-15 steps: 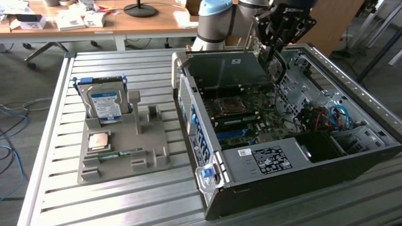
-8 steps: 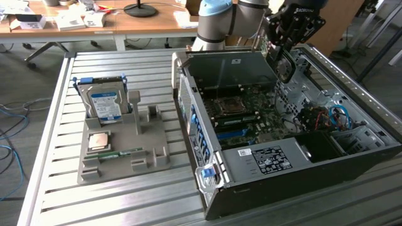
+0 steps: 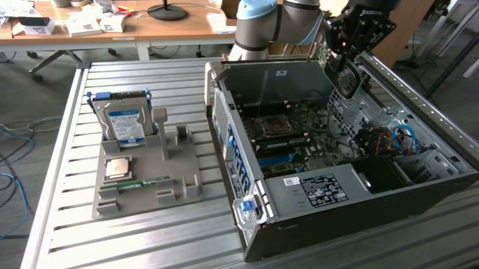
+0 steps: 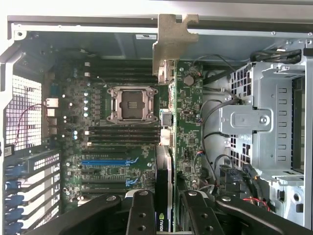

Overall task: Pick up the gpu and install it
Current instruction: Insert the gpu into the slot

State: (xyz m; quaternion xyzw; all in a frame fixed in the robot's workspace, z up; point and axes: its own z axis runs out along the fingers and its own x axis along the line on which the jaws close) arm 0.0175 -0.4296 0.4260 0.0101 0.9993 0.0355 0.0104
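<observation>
On the slatted bench, near the exterior view's left edge, a grey holder carries an upright hard drive, a processor and a memory stick. Rightward stands the open computer case. Above its far side the gripper clamps the gpu over the motherboard, with cables and the drive cage close alongside.

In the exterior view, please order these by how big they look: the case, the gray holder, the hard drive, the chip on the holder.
1. case
2. gray holder
3. hard drive
4. chip
The differences are plain, so nearness to the camera does not change the order.
</observation>
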